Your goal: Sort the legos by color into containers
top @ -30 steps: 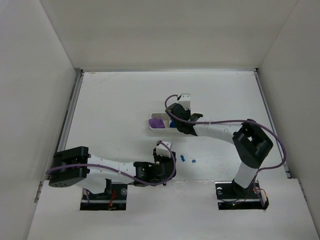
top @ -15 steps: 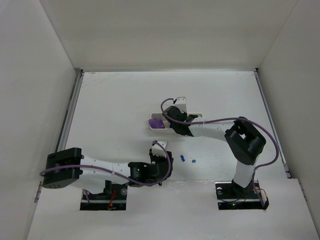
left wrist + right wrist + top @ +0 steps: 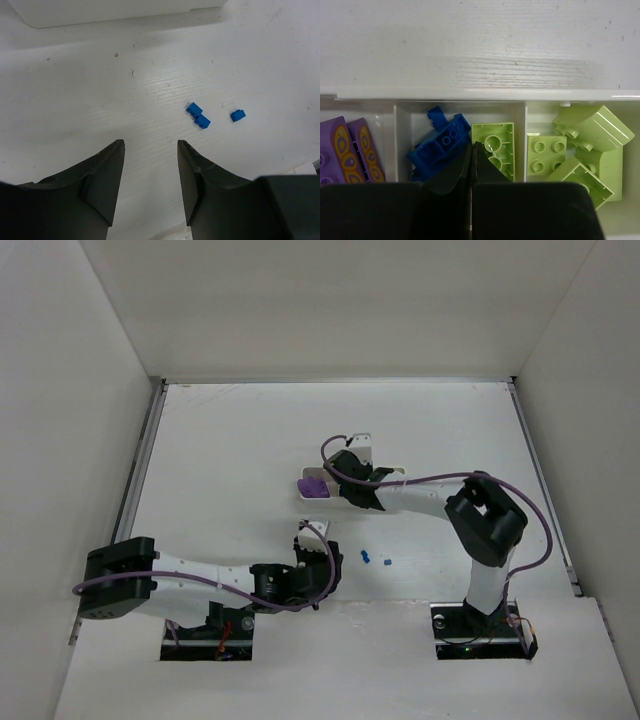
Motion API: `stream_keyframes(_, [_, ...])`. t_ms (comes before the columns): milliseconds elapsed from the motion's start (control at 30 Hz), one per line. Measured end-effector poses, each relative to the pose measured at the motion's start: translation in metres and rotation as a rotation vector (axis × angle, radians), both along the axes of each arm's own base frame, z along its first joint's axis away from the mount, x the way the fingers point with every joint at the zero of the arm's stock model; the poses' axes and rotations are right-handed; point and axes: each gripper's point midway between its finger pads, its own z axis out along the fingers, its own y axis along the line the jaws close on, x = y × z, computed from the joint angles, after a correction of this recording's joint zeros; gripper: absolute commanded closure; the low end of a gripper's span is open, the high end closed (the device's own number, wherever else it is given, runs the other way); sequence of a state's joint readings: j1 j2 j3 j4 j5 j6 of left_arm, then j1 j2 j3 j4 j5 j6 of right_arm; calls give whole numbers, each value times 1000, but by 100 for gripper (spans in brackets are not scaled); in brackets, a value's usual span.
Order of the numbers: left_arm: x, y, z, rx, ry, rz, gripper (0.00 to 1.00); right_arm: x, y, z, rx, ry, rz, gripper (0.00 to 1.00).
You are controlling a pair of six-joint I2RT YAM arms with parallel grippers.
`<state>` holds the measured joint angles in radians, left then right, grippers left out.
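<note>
The white tray has three compartments. Purple pieces lie in the left one. A dark-blue piece and an upside-down yellow-green block lie in the middle one, and several yellow-green blocks in the right one. My right gripper is shut, with its tips between the blue piece and the green block and nothing visibly held. It hangs over the tray in the top view. My left gripper is open and empty above the table. Three tiny blue bricks lie ahead to its right.
The loose blue bricks lie on the table between the two arms, near the front edge. White walls enclose the table on the left, back and right. The tray's near wall shows at the top of the left wrist view.
My right gripper has moved a little left over the tray. My left gripper has shifted slightly left and stayed open.
</note>
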<state>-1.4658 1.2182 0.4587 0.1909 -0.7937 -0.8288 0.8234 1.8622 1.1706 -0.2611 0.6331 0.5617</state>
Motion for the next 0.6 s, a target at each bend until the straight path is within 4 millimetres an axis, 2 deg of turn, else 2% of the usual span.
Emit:
stream_keyframes(100, [1,1,1,-3,0,2,57,0,0,7,12,-11,1,100])
stream_keyframes(167, [0,1,1,-3,0,2,57,-1,-1,20,35,-34,0,100])
stream_keyframes(333, [0,1,0,-2,0,2,57,-4,-3,71,138,-128,-2,99])
stream_keyframes(433, [0,1,0,-2,0,2,57,-6,-6,93,190,-174,-4,99])
stream_keyframes(500, [0,1,0,-2,0,1,57,-7,-11,99,208,-190,-11,98])
stream_keyframes(600, [-1,0,-1,3,1,-4,57,-9,-27,92,199,-180,-31,97])
